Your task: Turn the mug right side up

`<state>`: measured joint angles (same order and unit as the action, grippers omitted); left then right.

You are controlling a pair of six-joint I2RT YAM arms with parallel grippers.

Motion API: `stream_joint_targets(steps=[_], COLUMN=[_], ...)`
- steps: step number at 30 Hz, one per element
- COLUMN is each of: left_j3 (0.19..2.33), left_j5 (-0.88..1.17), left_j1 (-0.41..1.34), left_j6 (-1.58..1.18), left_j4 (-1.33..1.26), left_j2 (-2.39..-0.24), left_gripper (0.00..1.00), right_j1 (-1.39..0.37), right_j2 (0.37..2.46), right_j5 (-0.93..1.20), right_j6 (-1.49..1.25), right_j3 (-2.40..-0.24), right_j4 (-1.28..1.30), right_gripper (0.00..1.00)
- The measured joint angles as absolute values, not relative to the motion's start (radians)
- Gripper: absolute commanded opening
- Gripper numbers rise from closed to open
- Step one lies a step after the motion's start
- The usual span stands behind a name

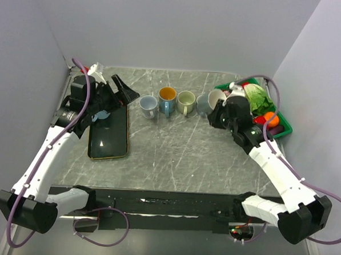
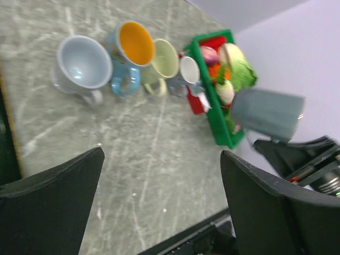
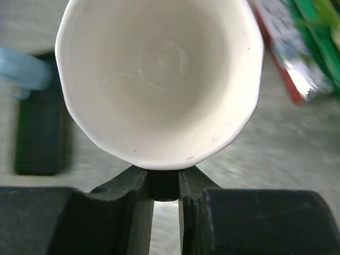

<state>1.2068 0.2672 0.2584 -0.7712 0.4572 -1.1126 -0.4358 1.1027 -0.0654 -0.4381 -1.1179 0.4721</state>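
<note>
The task mug (image 1: 211, 101) is grey outside and white inside, at the right end of a row of mugs. In the top view it is tilted, its mouth showing. My right gripper (image 1: 220, 114) is shut on it. In the right wrist view the mug's white inside (image 3: 159, 79) fills the frame, facing the camera, and my right gripper (image 3: 166, 186) pinches a dark part at its lower rim. The mug also shows in the left wrist view (image 2: 189, 71). My left gripper (image 1: 118, 94) is open and empty at the far left, and it shows open over bare table in the left wrist view (image 2: 162, 207).
Four upright mugs stand in the row: light blue (image 1: 148, 106), blue with orange inside (image 1: 167, 100), pale green (image 1: 186, 102), grey-blue. A green bin (image 1: 223, 85) of vegetables stands at the right. A black tray (image 1: 109, 133) lies at the left.
</note>
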Motion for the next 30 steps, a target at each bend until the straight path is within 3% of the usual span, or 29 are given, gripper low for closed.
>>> stream_joint_targets(steps=[8,29,30], left_j3=[1.216,1.22,1.22], left_j5=[0.193,0.131,0.128], left_j1=[0.258,0.256,0.256], left_j6=[-0.726,-0.656,-0.654], left_j4=[0.503,0.549,0.55], left_j2=[-1.148,-1.177,-1.178], left_gripper=[0.96,0.96,0.96], right_j1=[-0.423,-0.372,-0.372], right_j2=[1.179,1.539,1.543], right_j5=[-0.166,-0.275,-0.278], right_j6=[-0.369,-0.32,-0.32], right_j3=[-0.959,-0.973,-0.976], right_j4=[0.556,0.378,0.371], right_gripper=[0.0,0.0,0.05])
